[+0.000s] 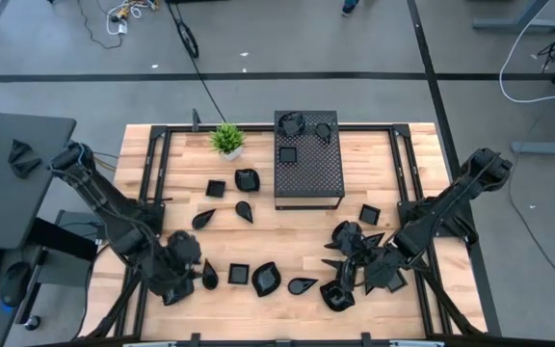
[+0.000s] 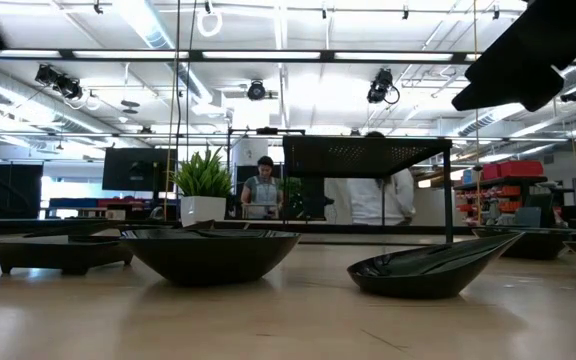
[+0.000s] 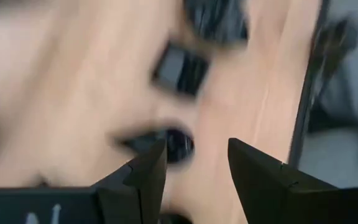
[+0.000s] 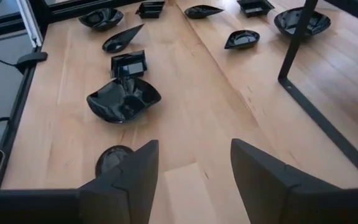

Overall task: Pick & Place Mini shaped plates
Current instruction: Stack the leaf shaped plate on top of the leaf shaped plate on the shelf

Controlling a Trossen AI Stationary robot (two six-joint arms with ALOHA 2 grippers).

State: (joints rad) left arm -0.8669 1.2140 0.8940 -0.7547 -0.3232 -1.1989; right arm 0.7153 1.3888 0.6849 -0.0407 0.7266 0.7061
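Table (image 1: 287, 231): light wooden top with a dark frame, filling the middle of the high view.

Mini shaped plates (image 1: 266, 279): glossy black dishes scattered over the table. In the high view one group lies left of centre: a small square (image 1: 216, 188), a rounded dish (image 1: 247, 179), and two teardrops (image 1: 203, 220) below them. A row runs along the lower middle of the frame: a teardrop beside the left arm, a square (image 1: 238, 274), the leaf-shaped dish and another teardrop (image 1: 303, 285). A dense cluster (image 1: 355, 255) sits at lower right, by the right arm, with one square (image 1: 369, 214) just above it. In the low view, a broad bowl-like dish (image 2: 209, 252) and a pointed leaf dish (image 2: 433, 266) stand in the foreground.

Perforated box (image 1: 308, 159): large, black, at upper centre of the high view; one square plate (image 1: 287, 153) rests on its top, with a few more dark dishes at its far edge.

Potted plant (image 1: 227, 141): small, green, just left of the box.

Left end effector (image 3: 192, 169): at lower left of the high view, above the table near the teardrop at the row's left end. Fingers apart, nothing between them; the wrist view is blurred.

Right end effector (image 4: 192, 167): at lower right of the high view, over the cluster. Fingers apart, empty, bare wood between them; a crumpled-looking dish (image 4: 123, 100) and a small square (image 4: 128, 63) lie ahead.

People (image 2: 264, 190): two figures in the room behind the table, low view.
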